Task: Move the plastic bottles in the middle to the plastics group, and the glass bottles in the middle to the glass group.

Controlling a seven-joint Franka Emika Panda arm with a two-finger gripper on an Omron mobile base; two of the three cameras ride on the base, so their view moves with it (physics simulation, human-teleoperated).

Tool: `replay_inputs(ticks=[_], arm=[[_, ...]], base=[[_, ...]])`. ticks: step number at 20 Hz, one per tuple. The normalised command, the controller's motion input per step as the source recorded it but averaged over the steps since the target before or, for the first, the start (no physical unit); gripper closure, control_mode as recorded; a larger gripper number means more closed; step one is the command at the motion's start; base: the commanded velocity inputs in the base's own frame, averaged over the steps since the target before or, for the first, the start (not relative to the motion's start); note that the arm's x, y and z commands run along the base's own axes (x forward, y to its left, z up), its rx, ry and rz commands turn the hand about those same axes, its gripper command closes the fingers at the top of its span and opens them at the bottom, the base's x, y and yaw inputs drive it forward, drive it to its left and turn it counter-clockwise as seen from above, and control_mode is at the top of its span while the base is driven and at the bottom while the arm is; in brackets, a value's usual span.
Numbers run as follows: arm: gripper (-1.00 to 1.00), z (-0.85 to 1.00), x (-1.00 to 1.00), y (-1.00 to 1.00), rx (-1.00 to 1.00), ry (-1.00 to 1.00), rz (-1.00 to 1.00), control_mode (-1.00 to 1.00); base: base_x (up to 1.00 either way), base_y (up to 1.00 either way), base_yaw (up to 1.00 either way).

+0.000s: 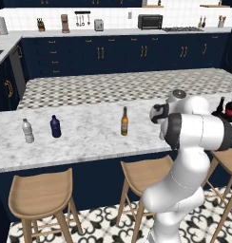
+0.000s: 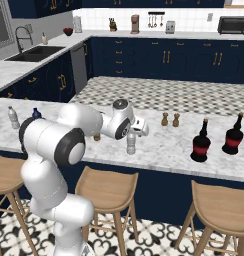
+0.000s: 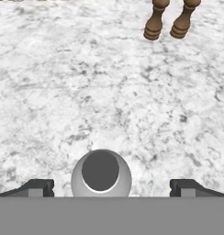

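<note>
Directly beneath the hand, the middle water bottle [image 3: 101, 173] stands upright on the marble counter [image 1: 89, 137], seen cap-on between the wide-open jaws of the gripper [image 3: 112, 187], neither fingertip touching it; the two squat black bottles [image 2: 200, 142] stand well apart at the counter's right end; the amber bottle [image 1: 124, 121] stands mid-counter; far left stand the dark blue bottle [image 1: 55, 126] and clear bottle [image 1: 27, 131]; two brown shakers [image 3: 169, 18] stand beyond.

marble island counter [image 1: 89, 137]: clear [image 1: 27, 131] and blue bottle [image 1: 55, 126] left, amber bottle [image 1: 124, 121] middle, black bottles [image 2: 201, 142] and shakers [image 2: 170, 119] right
</note>
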Motion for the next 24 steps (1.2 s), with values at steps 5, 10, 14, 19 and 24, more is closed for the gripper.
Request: replay_inputs(ticks=[5,10,14,19,24], arm=[[-1.00,-0.17,0.01,0.05,0.00,0.03,0.00,-1.00],[-1.00,-0.03,0.17,0.00,0.00,0.01,0.00,-1.00],[1.00,-0.02,0.02,0.00,0.00,0.00,0.00,-1.00],[1.00,0.00,0.00,0.00,0.00,0.00,0.00,-1.00],[1.00,0.01,-0.08,0.00,0.00,0.00,0.00,-1.00]], base=[[0.00,0.00,0.00],[0.00,0.00,0.00],[0.00,0.00,0.00],[0.00,0.00,0.00],[0.00,0.00,0.00]])
